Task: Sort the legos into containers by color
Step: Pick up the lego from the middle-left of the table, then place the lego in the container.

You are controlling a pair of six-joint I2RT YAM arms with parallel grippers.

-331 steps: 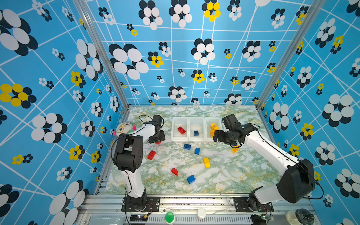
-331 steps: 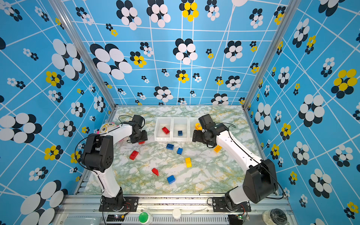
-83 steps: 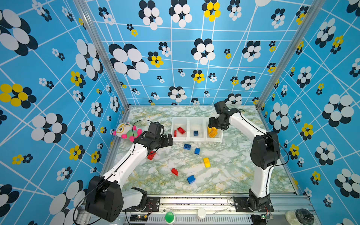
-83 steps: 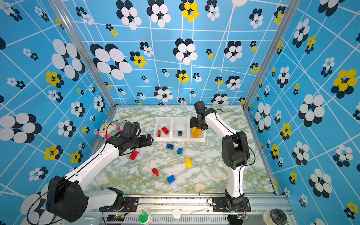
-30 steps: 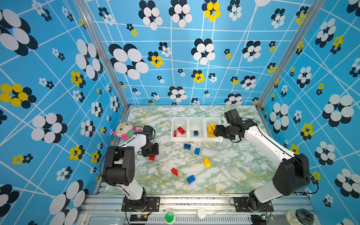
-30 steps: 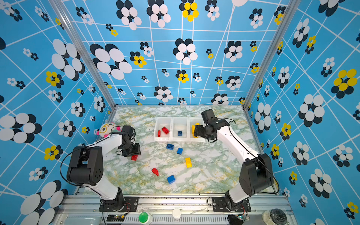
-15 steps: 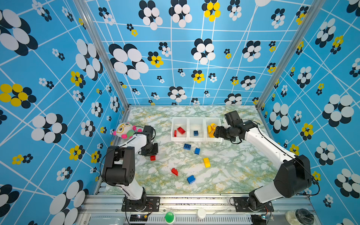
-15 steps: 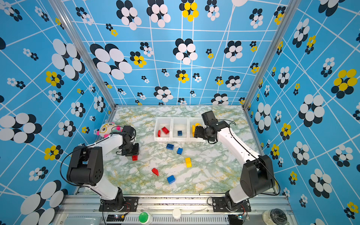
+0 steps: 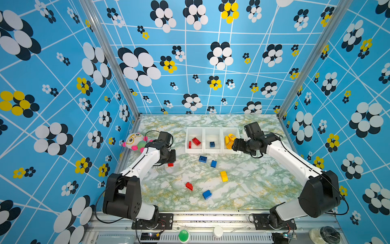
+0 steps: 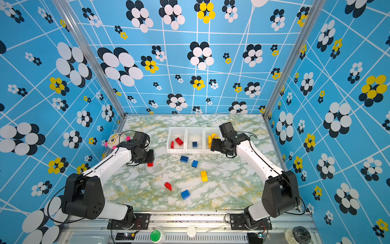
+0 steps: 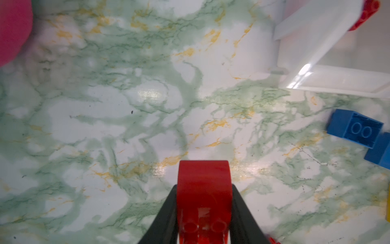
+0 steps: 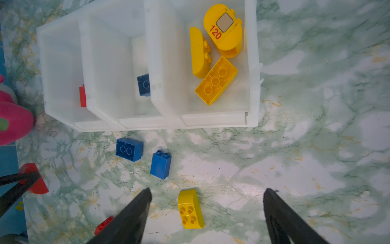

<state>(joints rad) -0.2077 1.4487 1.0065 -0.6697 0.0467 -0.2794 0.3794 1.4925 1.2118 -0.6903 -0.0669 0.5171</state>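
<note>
Red brick (image 11: 204,190) is now sitting clamped between the closed jaws of the left gripper (image 9: 170,162), lifted slightly off the marble table (image 9: 242,186) since a second ago, on the plush toy (image 9: 135,142) side of the three bins (image 9: 213,149). The right gripper (image 12: 206,211) is hanging open and empty, having drawn back from the bins; a yellow brick (image 12: 190,209) is lying below, between its jaws.

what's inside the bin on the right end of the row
The right-end bin holds three yellow pieces: a round one marked 120, a curved one and a long brick lying studs down. Nothing in that view covers its floor.
</note>
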